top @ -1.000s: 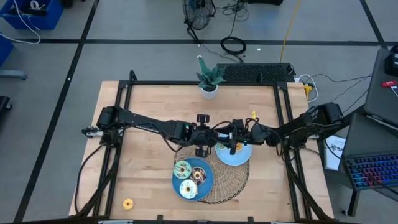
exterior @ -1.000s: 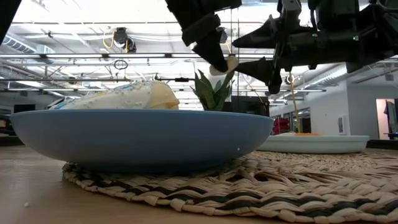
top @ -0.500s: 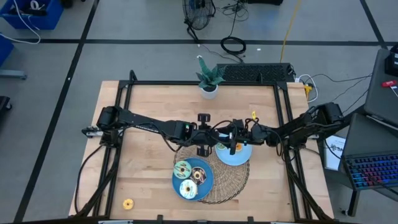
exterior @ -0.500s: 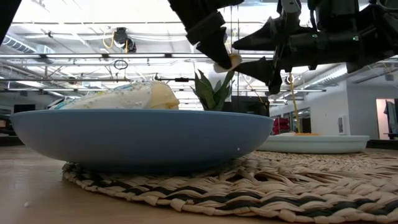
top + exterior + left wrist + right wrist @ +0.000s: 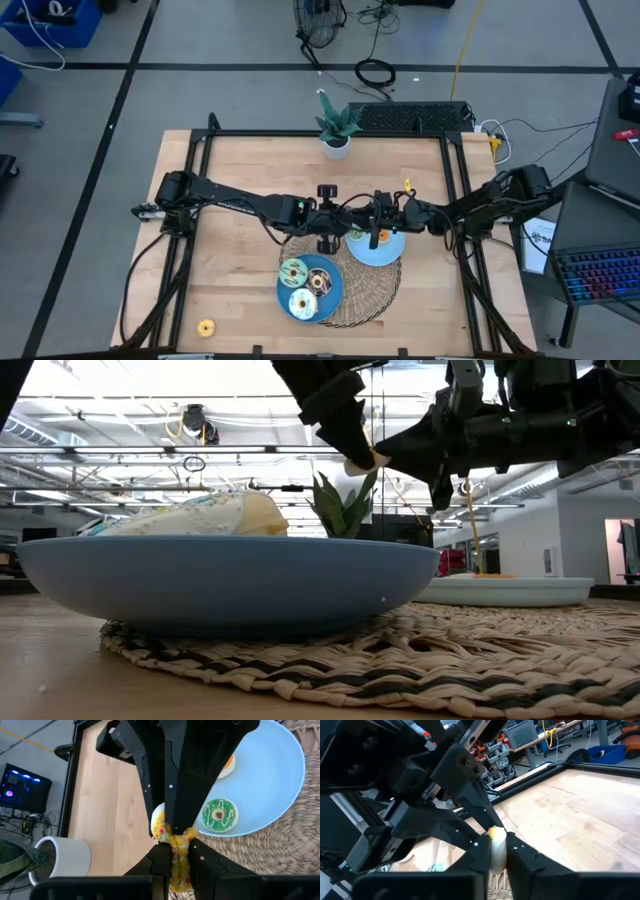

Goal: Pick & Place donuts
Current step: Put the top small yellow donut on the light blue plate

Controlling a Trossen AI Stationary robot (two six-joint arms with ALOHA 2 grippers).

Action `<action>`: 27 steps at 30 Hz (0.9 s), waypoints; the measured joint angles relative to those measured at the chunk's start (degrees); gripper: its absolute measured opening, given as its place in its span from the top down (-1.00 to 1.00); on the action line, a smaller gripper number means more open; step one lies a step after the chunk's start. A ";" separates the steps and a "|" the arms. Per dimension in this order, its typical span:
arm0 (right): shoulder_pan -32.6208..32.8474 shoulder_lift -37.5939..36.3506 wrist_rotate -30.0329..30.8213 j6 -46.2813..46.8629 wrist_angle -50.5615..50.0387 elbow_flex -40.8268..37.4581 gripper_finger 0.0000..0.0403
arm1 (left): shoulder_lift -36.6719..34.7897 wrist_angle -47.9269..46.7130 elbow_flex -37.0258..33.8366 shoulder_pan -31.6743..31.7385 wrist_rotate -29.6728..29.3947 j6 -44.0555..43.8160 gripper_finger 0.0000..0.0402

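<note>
A yellow-iced donut (image 5: 172, 840) hangs in the air over the left edge of the far blue plate (image 5: 385, 252). Both grippers are shut on it. My left gripper (image 5: 345, 222) reaches in from the left and my right gripper (image 5: 366, 226) from the right. In the low view the donut (image 5: 362, 462) shows as a pale spot between the two sets of fingertips. A green donut (image 5: 219, 815) and an orange one (image 5: 228, 765) lie on that plate. The near blue plate (image 5: 330, 293) holds a teal (image 5: 293, 270), a brown (image 5: 322, 282) and a cream donut (image 5: 302, 303). My left gripper pinches the donut's rim (image 5: 176, 851) between its two fingertips, slanting down from the table's left. The donut stands on edge, clear of the plate. My right gripper pinches the opposite side of the donut (image 5: 498, 842) between its two fingers, coming level from the table's right.
Both plates sit on a round woven mat (image 5: 365, 300). A small potted plant (image 5: 335, 132) stands at the far edge. One more yellow donut (image 5: 206, 327) lies alone near the table's front left. Bare wood lies to the left and right of the mat.
My right gripper's fingers stood spread on either side of the donut and have shut on it. My left gripper has kept its hold and brought the donut slightly toward the right gripper. Both arms have otherwise stayed in place.
</note>
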 joint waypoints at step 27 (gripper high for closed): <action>0.62 -0.33 -8.26 -1.65 3.79 0.17 0.97 | -7.54 -1.83 0.61 -5.73 3.17 -7.07 0.72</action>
